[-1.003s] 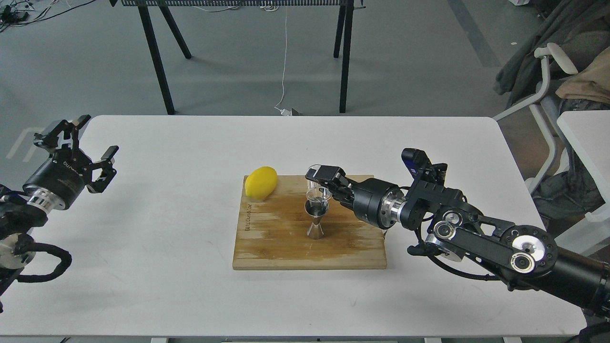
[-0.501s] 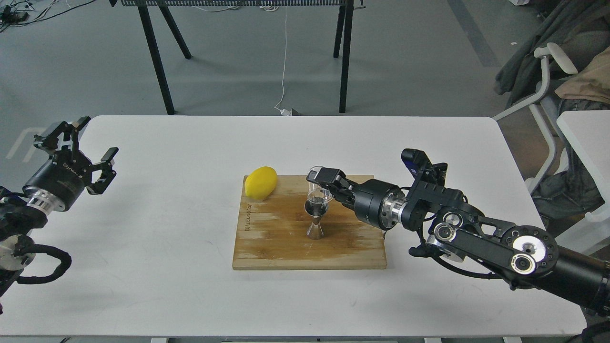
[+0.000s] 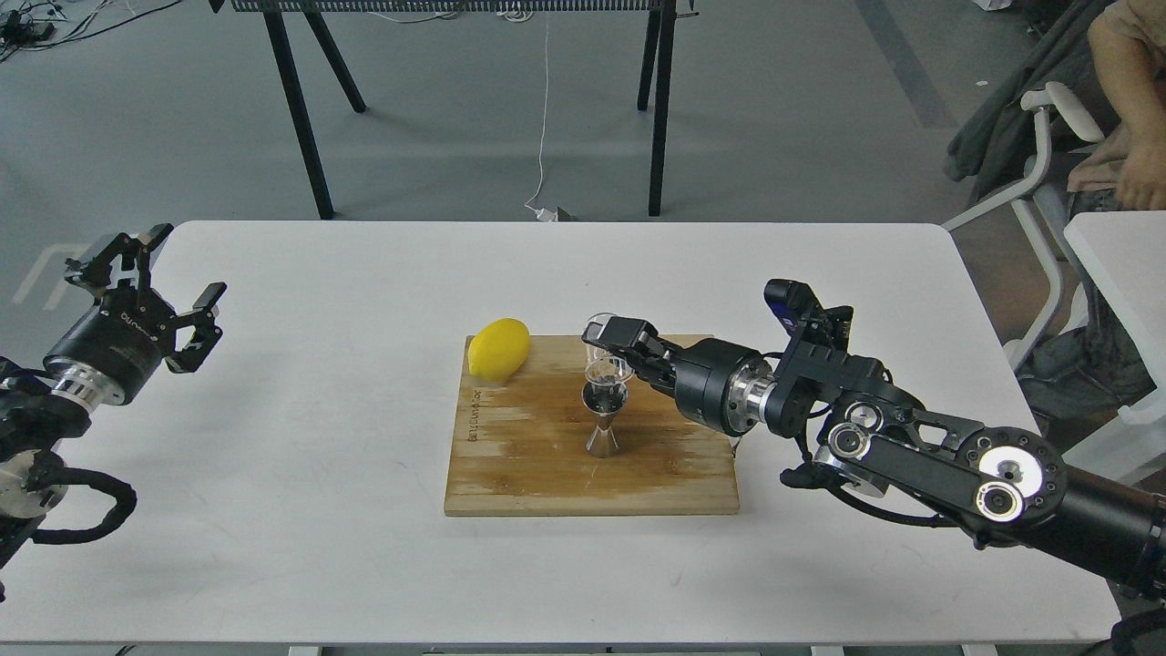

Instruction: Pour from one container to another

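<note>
A small clear glass cup (image 3: 605, 357) hangs tipped over the mouth of the steel hourglass jigger (image 3: 603, 420), its rim just above the jigger's top cone. My right gripper (image 3: 618, 352) is shut on the glass cup, reaching in from the right. The jigger stands upright in the middle of a wooden cutting board (image 3: 547, 474), and its upper cone looks dark inside. My left gripper (image 3: 173, 292) is open and holds nothing, raised over the table's far left edge, well away from the board.
A yellow lemon (image 3: 498, 349) lies on the board's back left corner. The white table (image 3: 364, 565) carries the board. Black trestle legs (image 3: 301, 118) stand behind the table, and a chair with clothes and a person's arm (image 3: 1125, 137) are at the right.
The right gripper has stayed in place with the cup still tipped over the jigger. A person's arm has come into view at the top right. The left arm has not moved.
</note>
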Available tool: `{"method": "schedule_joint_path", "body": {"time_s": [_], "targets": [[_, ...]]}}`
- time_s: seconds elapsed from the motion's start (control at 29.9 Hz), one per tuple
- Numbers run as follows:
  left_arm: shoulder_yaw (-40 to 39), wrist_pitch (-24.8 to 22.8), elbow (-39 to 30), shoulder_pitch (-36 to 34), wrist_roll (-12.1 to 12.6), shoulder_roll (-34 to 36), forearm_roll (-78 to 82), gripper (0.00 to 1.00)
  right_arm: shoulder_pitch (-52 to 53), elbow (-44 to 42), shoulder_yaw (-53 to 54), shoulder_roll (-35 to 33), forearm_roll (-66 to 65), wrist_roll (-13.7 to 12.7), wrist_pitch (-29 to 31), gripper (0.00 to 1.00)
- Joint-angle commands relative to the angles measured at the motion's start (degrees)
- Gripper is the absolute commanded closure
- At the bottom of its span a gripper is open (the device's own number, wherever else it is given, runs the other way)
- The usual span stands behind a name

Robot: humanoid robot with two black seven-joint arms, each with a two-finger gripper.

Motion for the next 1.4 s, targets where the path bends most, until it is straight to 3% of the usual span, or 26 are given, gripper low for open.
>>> {"method": "schedule_joint_path", "body": {"time_s": [0.0,0.94,1.14,1.37], "targets": [[0.0,0.0,-0.02,0.09,0.0,0.0,-0.09,0.14,0.05,-0.01,0.0,-0.05,-0.65,0.0,0.24,0.63],[0.0,0.0,-0.02,0.26,0.0,0.0,-0.09,0.14,1.37,0.08,-1.68,-0.14,-0.66,0.35,0.24,0.63],[0.0,0.0,-0.02,0.26,0.0,0.0,-0.09,0.14,0.32,1.05,2.97,-0.14,11.72,0.08,0.24,0.64],[0.09,0.0,0.07,0.26,0.0,0.0,-0.09,0.14,-8.46,1.84,18.68,2.05,32.46,-0.09,-0.72,0.65]]}}
